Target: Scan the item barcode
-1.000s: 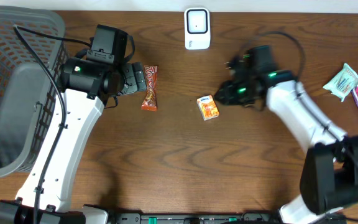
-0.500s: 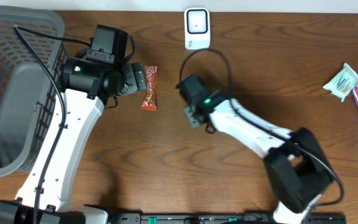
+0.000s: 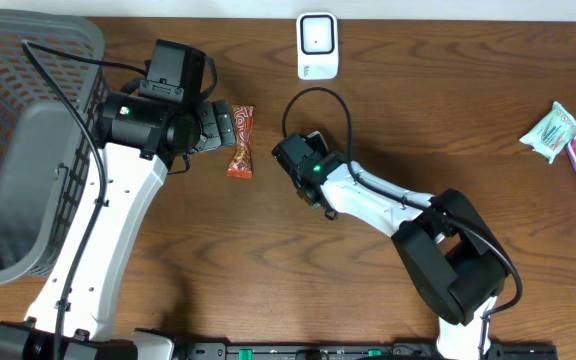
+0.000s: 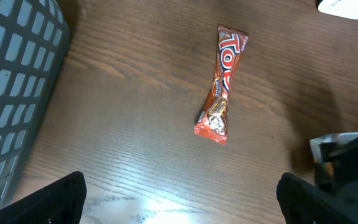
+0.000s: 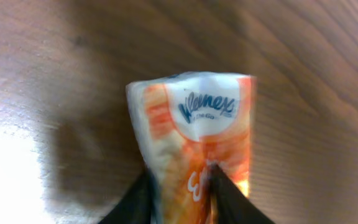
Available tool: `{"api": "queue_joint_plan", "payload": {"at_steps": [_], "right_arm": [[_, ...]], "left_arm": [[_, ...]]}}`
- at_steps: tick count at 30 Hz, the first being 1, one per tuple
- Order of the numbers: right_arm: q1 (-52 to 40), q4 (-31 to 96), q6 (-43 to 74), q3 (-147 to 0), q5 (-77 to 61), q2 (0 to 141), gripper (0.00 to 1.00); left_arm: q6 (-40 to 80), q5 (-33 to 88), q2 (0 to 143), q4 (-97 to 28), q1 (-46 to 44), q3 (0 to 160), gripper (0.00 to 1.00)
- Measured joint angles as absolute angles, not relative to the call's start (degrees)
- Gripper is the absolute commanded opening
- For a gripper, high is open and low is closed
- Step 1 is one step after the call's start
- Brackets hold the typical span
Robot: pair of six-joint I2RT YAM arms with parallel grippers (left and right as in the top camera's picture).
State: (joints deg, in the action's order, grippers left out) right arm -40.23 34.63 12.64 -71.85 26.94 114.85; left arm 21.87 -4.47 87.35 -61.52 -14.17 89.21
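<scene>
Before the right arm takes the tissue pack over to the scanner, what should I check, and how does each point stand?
1. Grip: the right gripper pinches the Kleenex pack: ok.
2. Barcode side found: cannot tell, only the logo side shows.
3. Target: the scanner sits uncovered at the far edge of the table: ok.
4. Other arm: the left gripper is open over the candy bar, apart from the right arm: ok.
5. Pack lifted off the table: cannot tell.
</scene>
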Motion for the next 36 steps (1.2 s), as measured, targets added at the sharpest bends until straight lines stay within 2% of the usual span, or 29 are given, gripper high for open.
{"api": "queue_joint_plan", "payload": {"at_steps": [4, 9, 12, 16, 22, 27, 34, 36], "right_arm": [[-39.8, 34.0, 13.0, -72.2, 26.3, 114.8, 0.01], [-36.8, 36.5, 14.3, -75.2, 18.8, 114.8, 0.01], [-32.8, 38.0, 14.3, -78.2, 7.9, 114.8, 0.01], [-24.0, 38.0, 13.0, -81.5, -15.4, 114.8, 0.01], [-10.3, 35.0, 13.0, -80.1, -40.4, 114.8, 0.01], [-4.2, 29.4, 15.7, -72.9, -49.2, 114.9, 0.01], [2.8, 27.3, 18.3, -65.5, -52.8, 114.9, 0.01], [5.1, 27.9, 18.5, -65.2, -52.5, 114.9, 0.07]], "left_arm": [[21.9, -4.5, 87.4, -61.5, -14.2, 89.2, 0.98], [21.9, -4.5, 87.4, -61.5, -14.2, 89.2, 0.98], [21.9, -4.5, 87.4, -61.6, -14.2, 89.2, 0.98], [21.9, -4.5, 87.4, -61.5, -14.2, 89.2, 0.98], [21.9, -4.5, 87.4, -61.5, -14.2, 89.2, 0.98], [21.9, -4.5, 87.4, -61.5, -14.2, 89.2, 0.98], [21.9, -4.5, 87.4, -61.5, -14.2, 89.2, 0.98], [21.9, -4.5, 87.4, -61.5, -14.2, 89.2, 0.98]]}}
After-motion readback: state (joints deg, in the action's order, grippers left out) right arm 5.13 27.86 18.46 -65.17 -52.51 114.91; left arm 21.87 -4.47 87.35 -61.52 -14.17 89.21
